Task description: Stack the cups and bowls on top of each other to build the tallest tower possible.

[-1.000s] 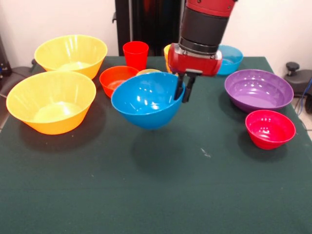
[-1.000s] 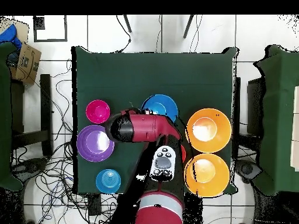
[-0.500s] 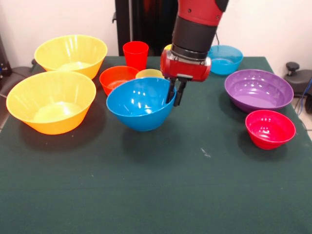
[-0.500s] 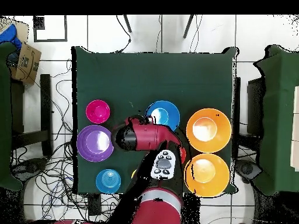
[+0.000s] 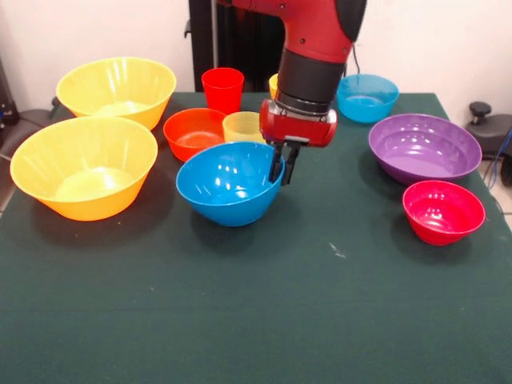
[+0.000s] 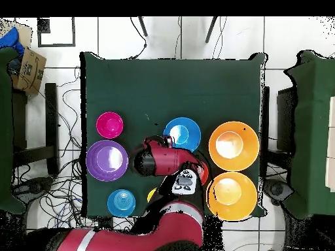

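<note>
The medium blue bowl (image 5: 228, 184) (image 6: 182, 133) sits low at the table's middle, on the green cloth or a hair above it. My gripper (image 5: 282, 166) is shut on its right rim, one finger inside and one outside. Behind it stand the orange-red bowl (image 5: 194, 131), the pale yellow cup (image 5: 242, 126) and the red cup (image 5: 222, 90). The orange-yellow cup (image 5: 274, 83) peeks out from behind the arm. Two large yellow bowls (image 5: 118, 88) (image 5: 82, 166) are at the left. In the overhead view the arm hides the gripper.
The purple bowl (image 5: 424, 146) and pink-red bowl (image 5: 443, 211) stand at the right, and the small light blue bowl (image 5: 367, 97) at the back right. The green table (image 5: 264, 320) stretches toward the front edge.
The gripper has come down and slightly back with the blue bowl. The bowl has gone from hanging tilted above the table to sitting low at the cloth.
</note>
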Action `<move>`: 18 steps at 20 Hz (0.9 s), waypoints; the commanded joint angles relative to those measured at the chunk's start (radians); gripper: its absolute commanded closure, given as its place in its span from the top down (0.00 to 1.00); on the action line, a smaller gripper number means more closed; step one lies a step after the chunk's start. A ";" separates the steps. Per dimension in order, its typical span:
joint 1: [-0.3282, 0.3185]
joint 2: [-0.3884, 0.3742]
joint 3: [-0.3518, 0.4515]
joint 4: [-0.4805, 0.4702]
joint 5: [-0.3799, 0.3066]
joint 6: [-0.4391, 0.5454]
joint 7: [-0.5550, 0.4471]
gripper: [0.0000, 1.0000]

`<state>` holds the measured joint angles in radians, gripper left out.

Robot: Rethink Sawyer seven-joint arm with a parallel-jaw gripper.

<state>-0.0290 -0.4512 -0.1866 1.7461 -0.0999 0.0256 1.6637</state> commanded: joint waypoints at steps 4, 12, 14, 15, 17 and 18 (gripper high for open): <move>-0.014 0.078 0.066 0.007 -0.037 -0.062 0.134 0.00; -0.060 0.076 0.132 -0.018 -0.042 -0.039 0.109 0.00; -0.059 0.056 0.149 -0.030 -0.028 0.002 0.102 0.00; -0.054 0.048 0.155 -0.038 -0.014 0.031 0.101 0.00; -0.038 0.029 0.156 -0.055 0.009 0.085 0.099 0.00; -0.035 0.019 0.159 -0.056 0.015 0.104 0.098 0.00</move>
<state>-0.0579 -0.4306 -0.1698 1.7445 -0.0999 0.0022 1.6637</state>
